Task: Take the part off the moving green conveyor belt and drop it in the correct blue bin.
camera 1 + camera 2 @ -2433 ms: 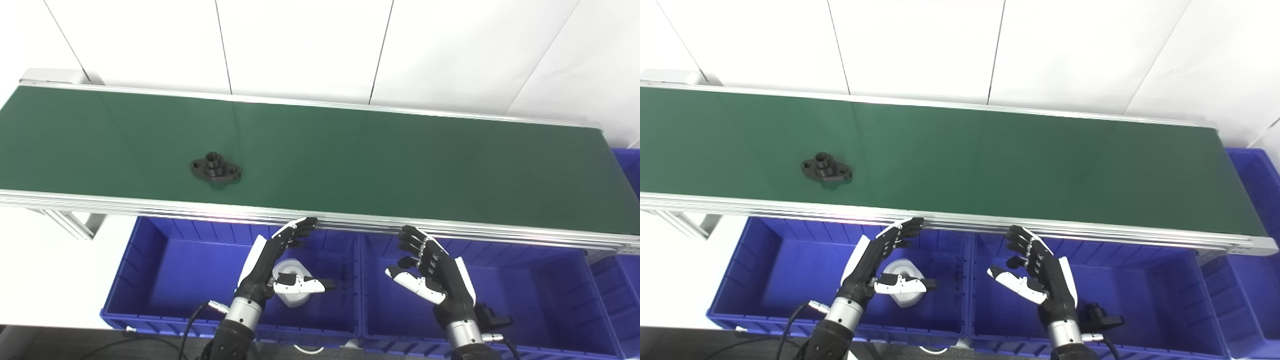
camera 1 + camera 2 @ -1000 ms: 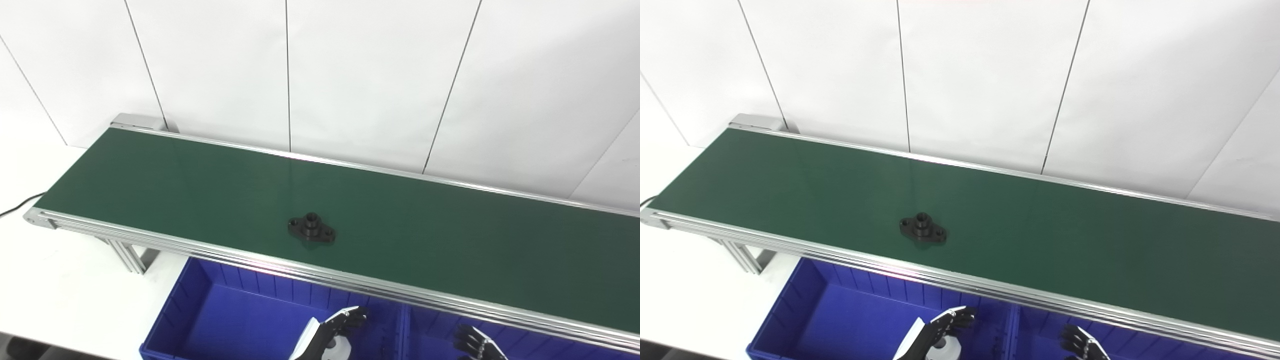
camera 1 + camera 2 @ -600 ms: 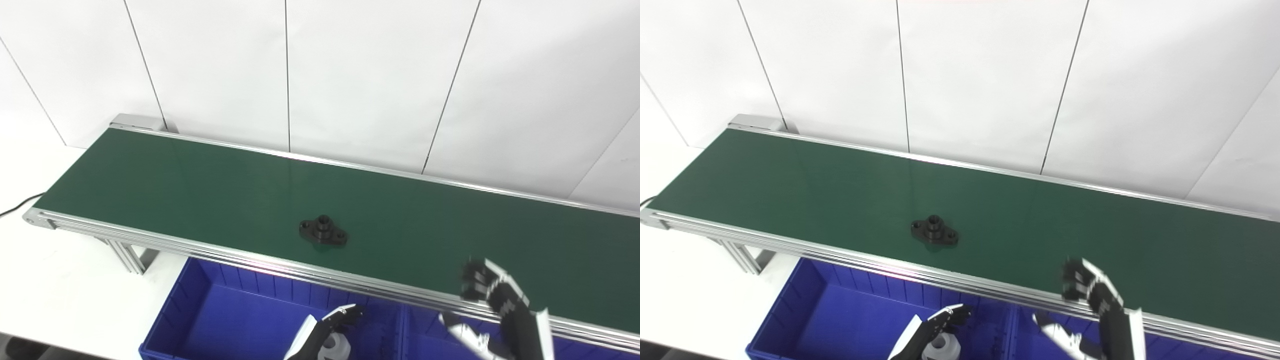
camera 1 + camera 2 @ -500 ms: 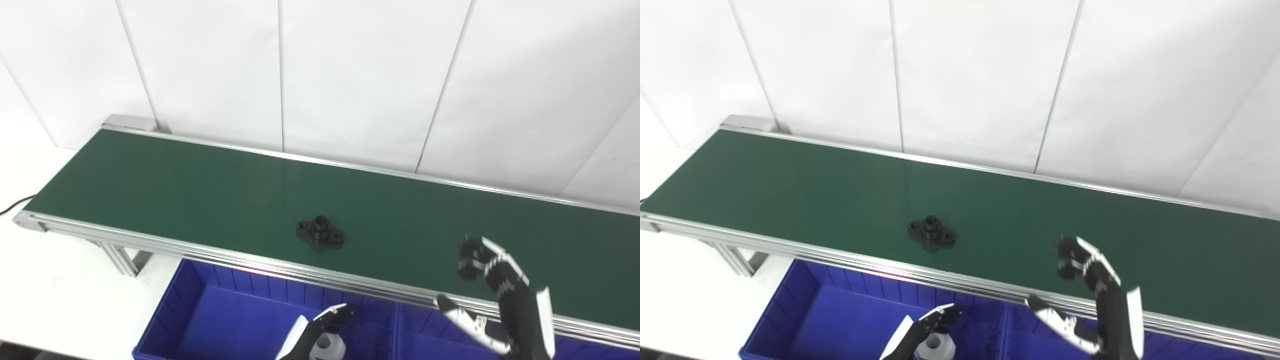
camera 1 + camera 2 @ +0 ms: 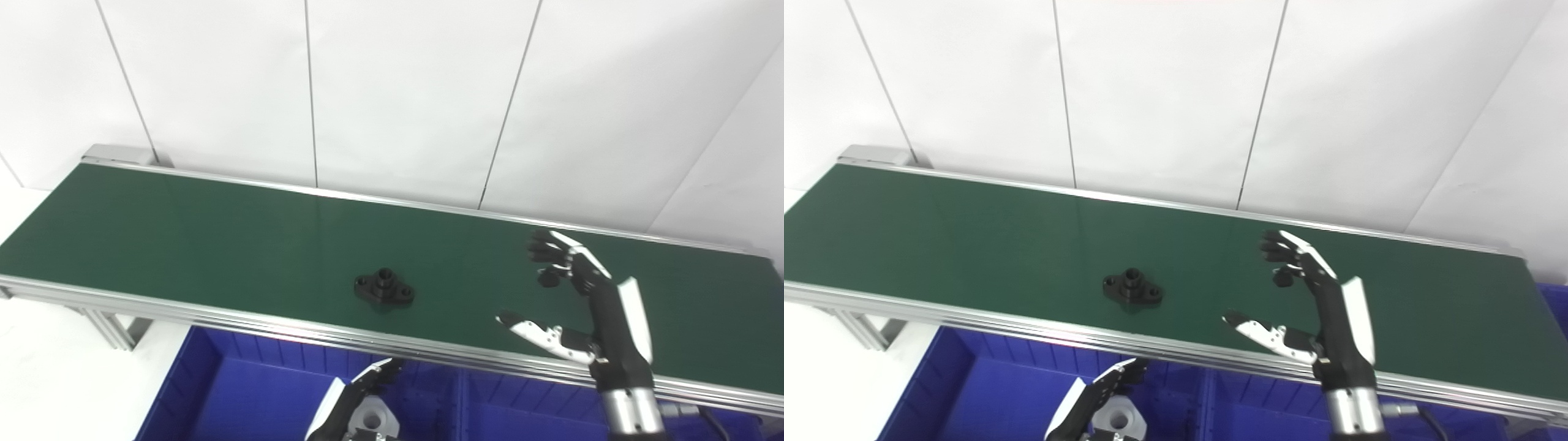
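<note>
A black flanged part with a raised hub lies on the green conveyor belt, near its front rail and about mid-length. My right hand hovers above the belt to the right of the part, open, thumb spread toward the part, nothing in it. My left hand stays low over the left blue bin below the belt, fingers extended, mostly cut off by the picture's bottom edge.
A white part lies in the left blue bin under my left hand. A second blue bin adjoins it to the right. The belt's aluminium front rail runs between bins and belt. White wall panels stand behind.
My right hand has risen from below the front rail to above the belt, right of the part. The black part has ridden rightward along the belt. The camera has also shifted.
</note>
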You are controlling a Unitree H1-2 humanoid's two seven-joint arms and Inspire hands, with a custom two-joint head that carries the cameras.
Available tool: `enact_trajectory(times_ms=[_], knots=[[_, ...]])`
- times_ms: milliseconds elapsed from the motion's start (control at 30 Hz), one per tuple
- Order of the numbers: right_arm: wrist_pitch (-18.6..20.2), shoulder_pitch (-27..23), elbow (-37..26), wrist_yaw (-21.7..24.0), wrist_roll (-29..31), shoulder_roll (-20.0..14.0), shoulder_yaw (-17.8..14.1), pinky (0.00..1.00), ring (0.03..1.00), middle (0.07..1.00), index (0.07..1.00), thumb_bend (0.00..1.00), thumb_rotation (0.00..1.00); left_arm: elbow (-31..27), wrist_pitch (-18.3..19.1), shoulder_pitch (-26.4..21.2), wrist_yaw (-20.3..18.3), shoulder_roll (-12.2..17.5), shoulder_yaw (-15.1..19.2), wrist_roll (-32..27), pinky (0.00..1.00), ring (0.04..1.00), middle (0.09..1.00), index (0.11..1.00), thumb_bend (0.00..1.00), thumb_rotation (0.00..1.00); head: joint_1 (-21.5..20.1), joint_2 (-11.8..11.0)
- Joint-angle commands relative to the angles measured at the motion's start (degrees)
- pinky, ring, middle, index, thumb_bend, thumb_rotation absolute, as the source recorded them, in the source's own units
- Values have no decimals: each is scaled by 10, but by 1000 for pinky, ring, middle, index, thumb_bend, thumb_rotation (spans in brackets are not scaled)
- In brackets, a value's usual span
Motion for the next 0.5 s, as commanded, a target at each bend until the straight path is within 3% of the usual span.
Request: enact_trajectory(times_ms=[0,467], knots=[[31,-35,-12,18,-10,-11,7,665,757,776,799,740,237,-17,-17,-16,-5,-4,2,-2,775,813,833,824,724,164,-3,3],[79,-141,97,48,-99,-37,72,638,697,730,772,766,237,-19,-14,-23,-19,-2,12,3,760,801,824,815,738,181,-21,11]])
